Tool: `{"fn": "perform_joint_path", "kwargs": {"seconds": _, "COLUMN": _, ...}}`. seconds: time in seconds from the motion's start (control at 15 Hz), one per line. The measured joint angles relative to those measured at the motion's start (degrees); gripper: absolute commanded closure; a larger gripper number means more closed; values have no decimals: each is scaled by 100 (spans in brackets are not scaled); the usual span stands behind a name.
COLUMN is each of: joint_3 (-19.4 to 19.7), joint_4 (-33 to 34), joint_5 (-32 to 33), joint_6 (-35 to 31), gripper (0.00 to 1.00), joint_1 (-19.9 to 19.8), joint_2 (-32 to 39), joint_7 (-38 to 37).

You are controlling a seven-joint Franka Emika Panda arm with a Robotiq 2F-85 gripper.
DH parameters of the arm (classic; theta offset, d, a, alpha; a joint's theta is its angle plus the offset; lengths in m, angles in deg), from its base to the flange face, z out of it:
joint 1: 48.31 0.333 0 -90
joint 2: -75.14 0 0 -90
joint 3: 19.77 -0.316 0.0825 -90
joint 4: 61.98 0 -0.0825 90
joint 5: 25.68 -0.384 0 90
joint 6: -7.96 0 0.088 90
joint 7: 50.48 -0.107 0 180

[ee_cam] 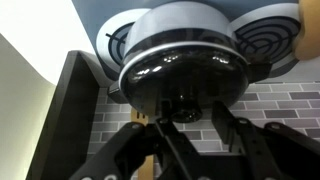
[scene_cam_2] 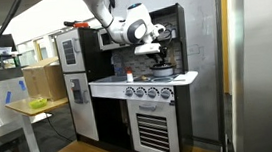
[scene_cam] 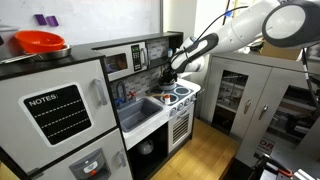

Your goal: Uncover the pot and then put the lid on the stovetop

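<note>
A red-orange bowl sits on top of the fridge at the far left. A grey sink lies left of the stovetop, and a brick-patterned back wall rises just behind. The small silvery pot stands on the stovetop's right part, with ringed burners showing on either side of it. Its domed lid is glossy and mirror-dark with a bright rim. The claw hangs right over it, dark fingers flanking the knob. I cannot tell whether they pinch it, nor whether the lid is seated.
</note>
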Motion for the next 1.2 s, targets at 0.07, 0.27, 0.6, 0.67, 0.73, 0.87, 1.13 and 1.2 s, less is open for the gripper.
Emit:
{"fn": "perform_joint_path", "kwargs": {"seconds": 0.07, "joint_3": 0, "joint_4": -1, "joint_5": -1, "joint_6": 5, "gripper": 89, "joint_1": 0, "joint_2": 0, "joint_7": -4}}
{"fn": "perform_joint_path", "kwargs": {"seconds": 0.27, "joint_3": 0, "joint_4": -1, "joint_5": -2, "joint_6": 8, "gripper": 92, "joint_1": 1, "joint_2": 0, "joint_7": -10}}
{"fn": "perform_joint_path", "kwargs": {"seconds": 0.6, "joint_3": 1, "joint_4": 0, "joint_5": 0, "joint_6": 8, "gripper": 92, "joint_1": 11, "joint_2": -44, "joint_7": -10}}
{"fn": "perform_joint_path", "kwargs": {"seconds": 0.67, "joint_3": 2, "joint_4": 2, "joint_5": 0, "joint_6": 8, "gripper": 92, "joint_1": 15, "joint_2": -68, "joint_7": -10}}
{"fn": "perform_joint_path", "kwargs": {"seconds": 0.73, "joint_3": 2, "joint_4": 2, "joint_5": 0, "joint_6": 8, "gripper": 92, "joint_1": 18, "joint_2": -96, "joint_7": -10}}
{"fn": "perform_joint_path", "kwargs": {"seconds": 0.87, "joint_3": 3, "joint_4": -5, "joint_5": 0, "joint_6": 8, "gripper": 92, "joint_1": 27, "joint_2": -165, "joint_7": -10}}
{"fn": "perform_joint_path", "kwargs": {"seconds": 1.13, "joint_3": 4, "joint_4": -173, "joint_5": 0, "joint_6": 12, "gripper": 92, "joint_1": 115, "joint_2": -355, "joint_7": -65}}
{"fn": "perform_joint_path", "kwargs": {"seconds": 1.2, "joint_3": 13, "joint_4": -284, "joint_5": 0, "joint_6": 12, "gripper": 92, "joint_1": 163, "joint_2": -442, "joint_7": -125}}
